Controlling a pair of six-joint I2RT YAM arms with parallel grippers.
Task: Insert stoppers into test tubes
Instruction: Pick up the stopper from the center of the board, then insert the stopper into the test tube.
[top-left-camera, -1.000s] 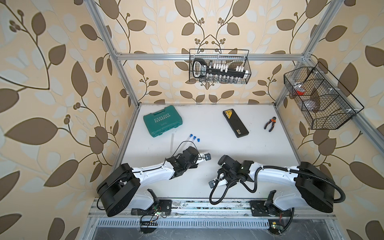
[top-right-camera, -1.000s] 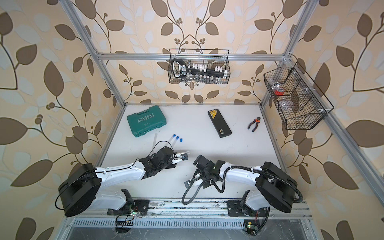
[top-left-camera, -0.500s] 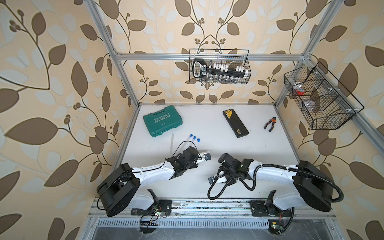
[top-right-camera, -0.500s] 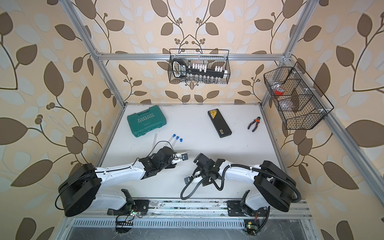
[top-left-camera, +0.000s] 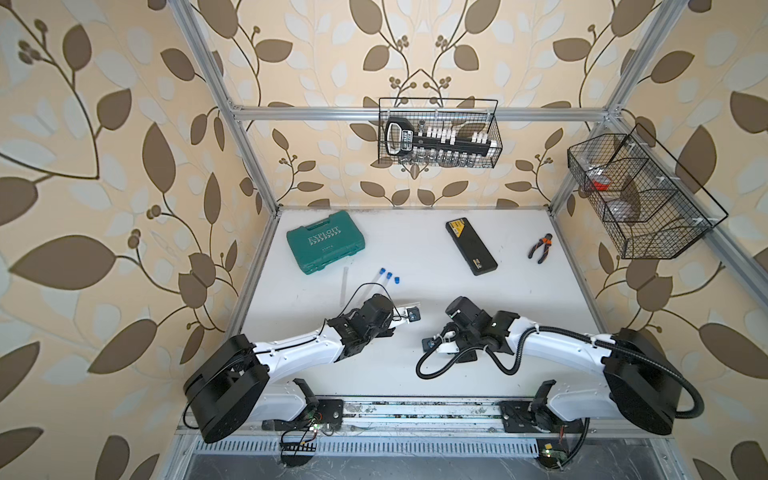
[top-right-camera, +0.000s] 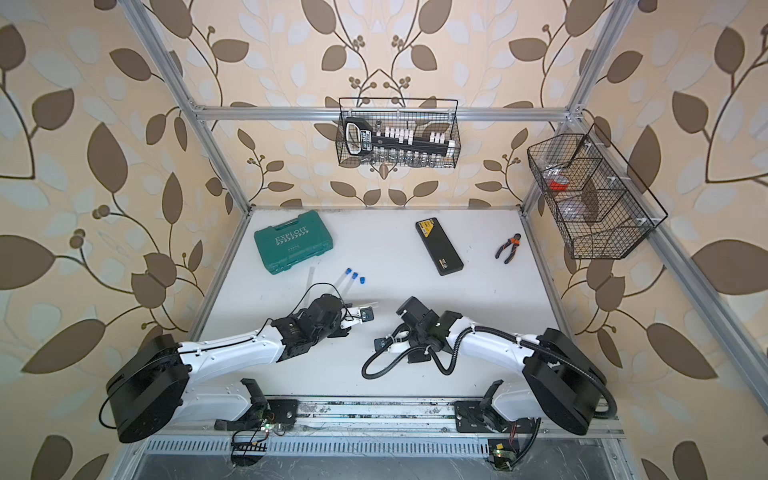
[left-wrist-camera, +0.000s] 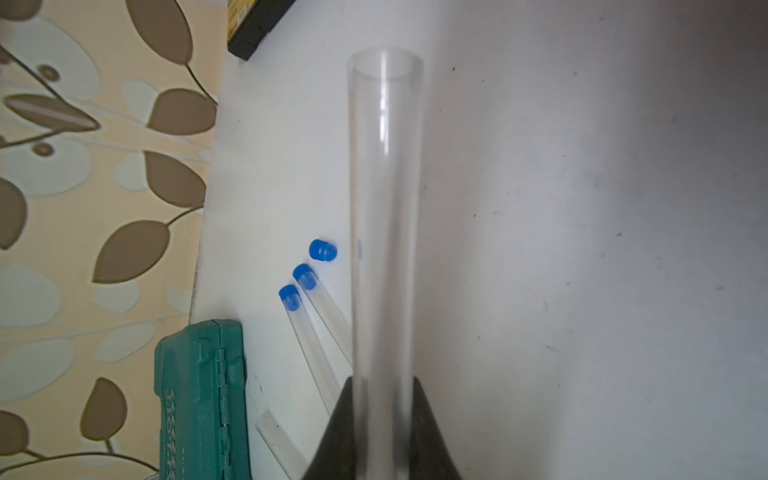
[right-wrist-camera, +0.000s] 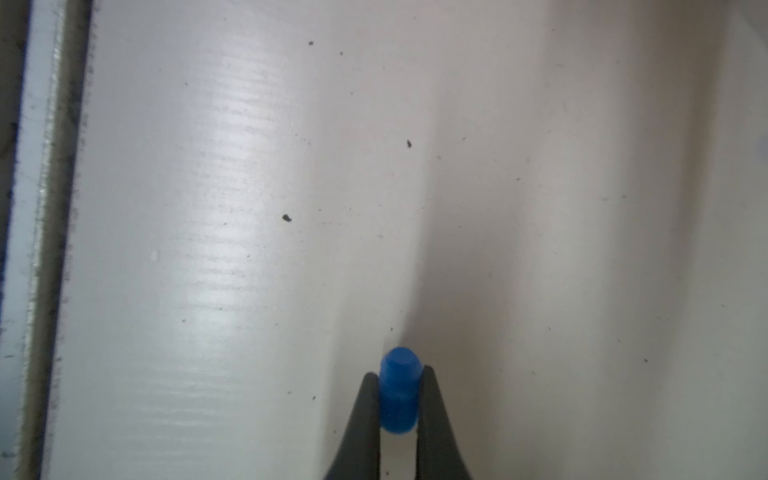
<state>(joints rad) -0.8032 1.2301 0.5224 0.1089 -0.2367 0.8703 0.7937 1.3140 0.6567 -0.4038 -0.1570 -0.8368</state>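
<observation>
Stopper (right-wrist-camera: 398, 395) is pinched between the tips of your right gripper (right-wrist-camera: 399, 372). The jaws are narrow and snug on it, with the blue nose poking just past the tips. I can't tell if it's clear of the table (right-wrist-camera: 540, 166) yet.

Since a second ago that wrist has pushed a little further out from its base and its cable loop has tucked in. The left side hasn't budged. So I'd say the pick is done and you're onto the carry.

Heads up though: ahead of those jaws there's only bare table, no glass, so nothing's lined up yet.

Your left gripper (left-wrist-camera: 383, 380) is clamped on the tube (left-wrist-camera: 384, 208). It runs straight out beyond the tips, open mouth at the far end. Off to one side of it lie two capped tubes (left-wrist-camera: 324, 313) with a loose stopper (left-wrist-camera: 323, 250) just beside them. There's also a bare tube (left-wrist-camera: 274, 432) nearer the green case (left-wrist-camera: 199, 395).

Both arms sit low. The left arm (top-left-camera: 299, 353) is stretched toward the middle, and the right arm (top-left-camera: 557, 340) reaches in with its wrist bent over.
</observation>
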